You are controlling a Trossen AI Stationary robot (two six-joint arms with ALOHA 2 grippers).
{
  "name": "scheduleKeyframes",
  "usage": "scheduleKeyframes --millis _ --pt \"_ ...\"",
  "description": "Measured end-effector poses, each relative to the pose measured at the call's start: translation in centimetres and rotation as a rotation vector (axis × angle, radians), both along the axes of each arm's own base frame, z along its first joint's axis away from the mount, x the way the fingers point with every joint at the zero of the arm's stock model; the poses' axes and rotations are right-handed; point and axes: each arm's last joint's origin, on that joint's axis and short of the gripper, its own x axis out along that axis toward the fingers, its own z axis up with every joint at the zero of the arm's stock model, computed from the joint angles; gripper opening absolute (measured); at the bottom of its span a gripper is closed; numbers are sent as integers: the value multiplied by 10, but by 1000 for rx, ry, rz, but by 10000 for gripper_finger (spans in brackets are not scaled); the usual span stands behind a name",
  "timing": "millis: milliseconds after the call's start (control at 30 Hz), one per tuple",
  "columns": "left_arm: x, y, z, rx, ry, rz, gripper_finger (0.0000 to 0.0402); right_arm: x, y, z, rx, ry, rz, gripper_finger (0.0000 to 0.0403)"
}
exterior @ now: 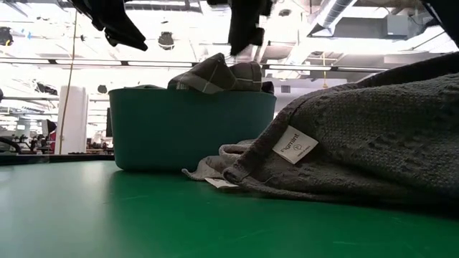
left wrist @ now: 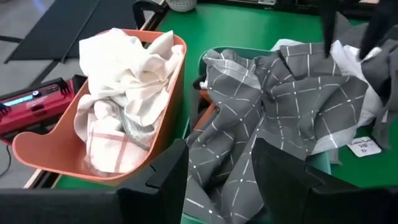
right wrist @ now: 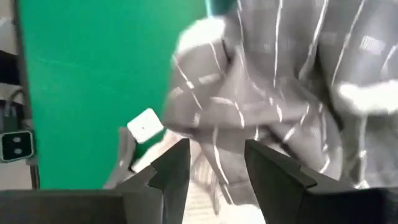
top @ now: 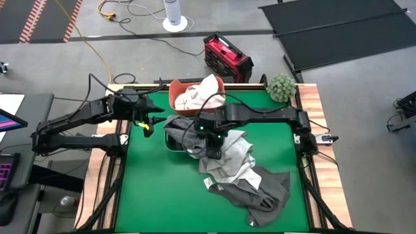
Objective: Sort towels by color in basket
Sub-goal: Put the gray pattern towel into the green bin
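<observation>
A green worktop point(top: 273, 123) with wooden edges stands in a big, bright room with a grey floor.

The grey-checked towel point(left wrist: 280, 106) lies bunched up in a teal tub point(exterior: 190, 129) near the middle of the worktop, and it hangs over the tub's rim. Just beside that tub, on its far side, is an orange tub point(left wrist: 46, 152). It is full of white towels point(left wrist: 134, 74), and one of them has thin red lines on it.

On the near right side of the teal tub there is a heap of more towels. A light grey towel point(top: 234, 156) touches the tub. A dark grey towel point(top: 260, 192) lies nearer still, spread toward the near right corner. It has a small white tag point(exterior: 294, 145).

The right gripper point(top: 207, 133) is over the teal tub and the edge of the heap. Its jaws are apart, with nothing held between them. The checked cloth is right below.

The left gripper point(top: 148, 123) hangs to the left of the two tubs, above the worktop. Its jaws are apart too and hold nothing.

A fuzzy green ball point(top: 281, 86) sits at the far right corner. On the floor past the worktop stands a red and black box point(top: 226, 57).
</observation>
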Motion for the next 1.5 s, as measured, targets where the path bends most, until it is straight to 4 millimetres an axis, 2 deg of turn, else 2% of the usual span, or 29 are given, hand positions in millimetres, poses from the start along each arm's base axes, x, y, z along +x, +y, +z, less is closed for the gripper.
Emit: scheduleKeyframes --millis 100,167,300,467,533,600,733,767,933,1000,1067,1133,1233,1433,1500 --pt "0 0 0 4 1 -1 167 -1 15 13 -46 -106 117 193" --pt "0 0 0 10 3 -1 167 3 28 12 -113 -151 214 193" --pt "-1 0 0 12 4 5 167 18 49 -16 -258 -110 338 193" --pt "-5 -2 1 -9 -1 19 167 25 59 -36 -352 -57 347 189" --pt "-7 -2 1 -10 -1 19 167 28 61 -47 -424 -9 332 173" --pt "-9 -3 2 -11 -10 21 167 28 61 -52 -469 18 319 139" --pt "-12 -4 4 0 -25 31 167 29 47 -41 -442 -30 238 33" --pt "-13 -4 5 5 -32 35 167 29 43 -40 -419 -31 233 21" --pt "-18 -5 7 19 -42 58 167 25 24 -23 -373 -71 130 21" --pt "-20 -6 8 20 -53 60 167 23 13 -11 -359 -105 71 18" --pt "-20 -6 8 19 -55 61 167 21 0 -9 -348 -94 14 17" --pt "-20 -6 8 12 -55 65 167 21 -12 -17 -343 -55 -22 16" --pt "-19 -5 8 0 -58 71 167 24 -28 -40 -343 19 -49 16" --pt "-19 -5 7 -2 -57 82 167 36 -42 -86 -296 36 -57 18" --pt "-19 -5 7 -8 -58 91 167 38 -46 -94 -260 22 -64 19"
